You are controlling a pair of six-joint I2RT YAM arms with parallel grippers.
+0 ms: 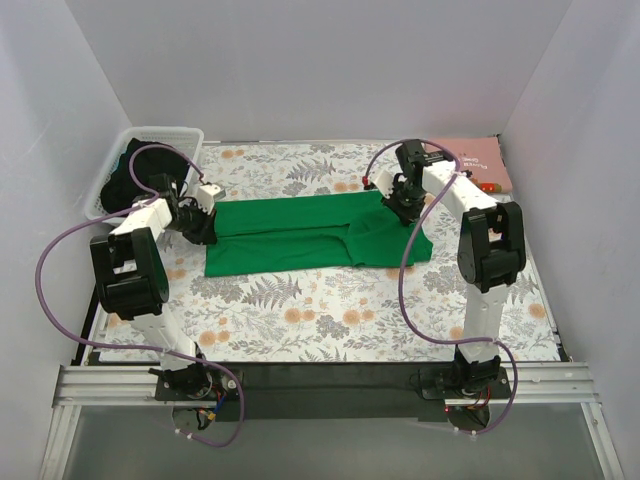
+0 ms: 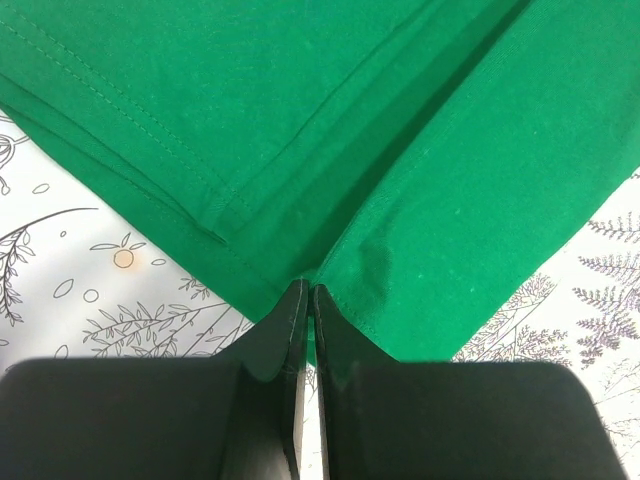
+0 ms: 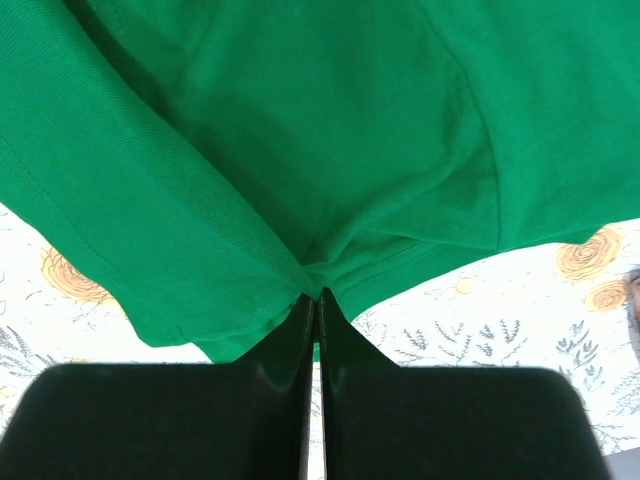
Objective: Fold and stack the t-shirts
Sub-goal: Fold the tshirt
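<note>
The bright green t-shirt (image 1: 310, 235) lies folded lengthwise into a long strip across the middle of the floral table cloth. My left gripper (image 1: 207, 222) is shut on the shirt's left edge; the left wrist view shows the fingertips (image 2: 296, 300) pinching the green hem (image 2: 400, 200). My right gripper (image 1: 403, 205) is shut on the shirt's right part near the sleeve; the right wrist view shows green cloth (image 3: 300, 150) bunched between the fingers (image 3: 305, 310). A flat pale pink box or card with printed letters lies at the far right corner.
A white slatted basket (image 1: 150, 150) with dark cloth inside stands at the far left. White walls enclose the table on three sides. The floral cloth (image 1: 330, 320) covers the table in front of the shirt.
</note>
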